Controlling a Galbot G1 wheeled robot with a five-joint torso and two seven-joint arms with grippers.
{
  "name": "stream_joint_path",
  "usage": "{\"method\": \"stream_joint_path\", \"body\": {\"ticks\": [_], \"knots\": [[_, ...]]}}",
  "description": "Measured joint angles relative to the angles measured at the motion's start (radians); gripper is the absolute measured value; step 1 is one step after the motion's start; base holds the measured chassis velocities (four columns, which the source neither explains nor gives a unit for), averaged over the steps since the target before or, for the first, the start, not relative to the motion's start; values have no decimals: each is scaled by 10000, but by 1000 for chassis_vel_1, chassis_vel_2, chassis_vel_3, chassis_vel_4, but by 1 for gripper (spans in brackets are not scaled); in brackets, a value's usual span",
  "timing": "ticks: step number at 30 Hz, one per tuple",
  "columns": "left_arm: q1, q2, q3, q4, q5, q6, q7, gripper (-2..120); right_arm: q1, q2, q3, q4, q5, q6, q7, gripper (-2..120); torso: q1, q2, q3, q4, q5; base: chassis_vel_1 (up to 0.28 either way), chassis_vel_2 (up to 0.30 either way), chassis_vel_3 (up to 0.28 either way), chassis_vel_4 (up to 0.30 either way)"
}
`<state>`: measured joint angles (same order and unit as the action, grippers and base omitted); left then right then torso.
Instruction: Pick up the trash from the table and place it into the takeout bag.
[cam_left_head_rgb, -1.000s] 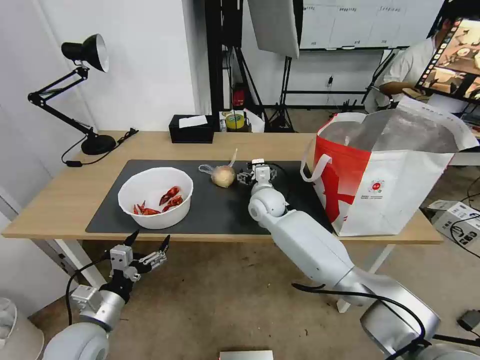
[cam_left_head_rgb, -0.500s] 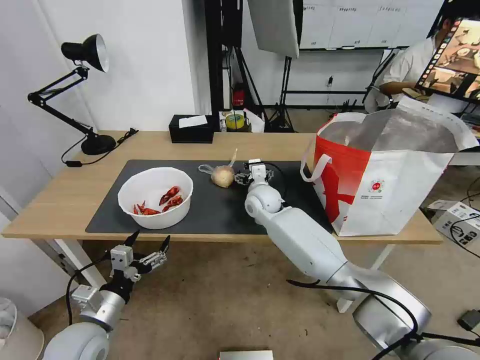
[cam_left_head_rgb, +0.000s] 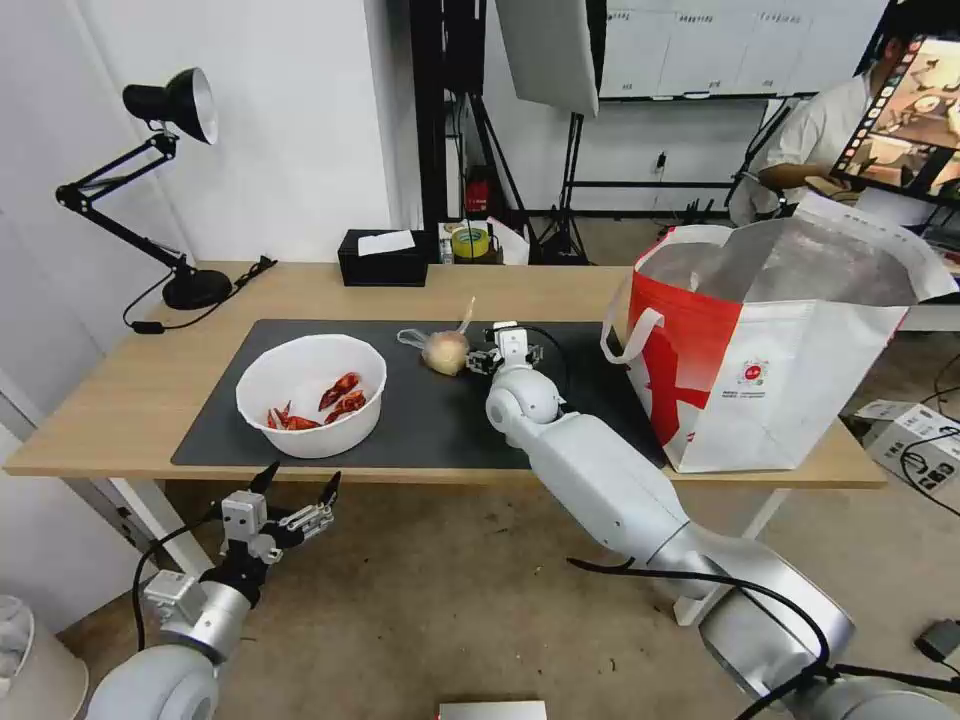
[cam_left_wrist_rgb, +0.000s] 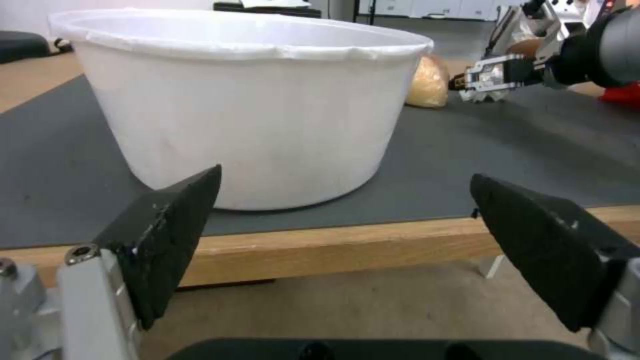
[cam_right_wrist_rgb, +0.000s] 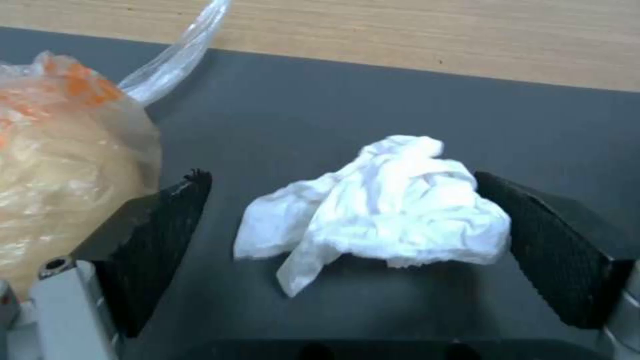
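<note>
On the dark grey mat (cam_left_head_rgb: 430, 425) of the table (cam_left_head_rgb: 120, 400), my right gripper (cam_left_head_rgb: 505, 350) stands open and low. Its fingers straddle the crumpled white tissue (cam_right_wrist_rgb: 390, 212), which my right gripper (cam_right_wrist_rgb: 339, 176) frames in the right wrist view. The knotted clear bag with the beige ball (cam_left_head_rgb: 446, 350) lies just beside one finger (cam_right_wrist_rgb: 150, 240). The white bowl of red shells (cam_left_head_rgb: 311, 395) sits at the mat's left. My left gripper (cam_left_head_rgb: 300, 480) hangs open just in front of the table's front edge, facing the bowl (cam_left_wrist_rgb: 247, 100). The takeout bag (cam_left_head_rgb: 780, 350) stands open at the right end.
A black desk lamp (cam_left_head_rgb: 170, 110) stands at the back left corner. A black tissue box (cam_left_head_rgb: 383, 260) sits at the table's back edge, and a yellow tape roll is behind the table. Bare mat lies between the bowl and my right arm.
My right gripper has moved down a little. The left arm has not moved.
</note>
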<state>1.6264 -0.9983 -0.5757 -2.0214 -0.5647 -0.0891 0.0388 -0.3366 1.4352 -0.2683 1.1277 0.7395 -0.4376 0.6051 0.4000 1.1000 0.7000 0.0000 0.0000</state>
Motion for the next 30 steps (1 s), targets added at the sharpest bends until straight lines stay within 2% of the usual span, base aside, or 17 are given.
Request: {"method": "stream_joint_path", "body": {"ticks": [7, 11, 13, 15, 17, 18, 21, 22, 25, 26, 29, 30], "knots": [[-27, 10, 52, 17, -4, 0, 0, 100, -8, -16, 50, -30, -6, 1, -36, 99, 0, 0, 0, 0, 0, 0, 0, 0, 0], [-40, 7, 69, 21, -9, -1, 0, 100, -11, -39, 60, -35, -9, 21, -41, 93, 0, 0, 0, 0, 0, 0, 0, 0, 0], [-42, 15, 70, 28, -21, -3, 0, 100, -13, -55, 64, -34, -11, 29, -41, 84, -1, 0, 0, 0, 0, 0, 0, 0, 0], [-42, 22, 70, 30, -26, -8, 0, 100, -14, -61, 65, -31, -12, 31, -42, 80, 0, 0, 0, 0, 0, 0, 0, 0, 0], [-42, 30, 70, 32, -36, -21, -1, 100, -19, -80, 68, -8, -12, 37, -42, 68, 0, 0, 0, 0, 0, 0, 0, 0, 0], [-42, 30, 70, 32, -36, -21, -1, 100, -19, -80, 68, -8, -12, 37, -42, 68, 0, 0, 0, 0, 0, 0, 0, 0, 0], [-45, 45, 76, 32, -55, -25, -2, 100, -38, -111, 79, 31, -11, 41, -33, 54, 0, 0, 0, 0, 0, 0, 0, 0, 0], [-45, 45, 76, 32, -55, -25, -2, 100, -38, -111, 79, 31, -11, 41, -33, 54, 0, 0, 0, 0, 0, 0, 0, 0, 0], [-67, 55, 113, 31, -61, -26, -2, 100, -54, -147, 84, 72, -10, 50, -19, 41, -1, 0, 0, 0, 0, 0, 0, 0, 0], [-67, 55, 113, 31, -61, -26, -2, 100, -54, -147, 84, 72, -10, 50, -19, 41, -1, 0, 0, 0, 0, 0, 0, 0, 0], [-77, 51, 160, 32, -63, -27, -7, 100, -84, -204, 85, 125, -9, 54, -11, 26, 0, 0, 0, 0, 0, 0, 0, 0, 0], [-77, 51, 160, 32, -63, -27, -7, 100, -84, -204, 85, 125, -9, 54, -11, 26, 0, 0, 0, 0, 0, 0, 0, 0, 0]]}}
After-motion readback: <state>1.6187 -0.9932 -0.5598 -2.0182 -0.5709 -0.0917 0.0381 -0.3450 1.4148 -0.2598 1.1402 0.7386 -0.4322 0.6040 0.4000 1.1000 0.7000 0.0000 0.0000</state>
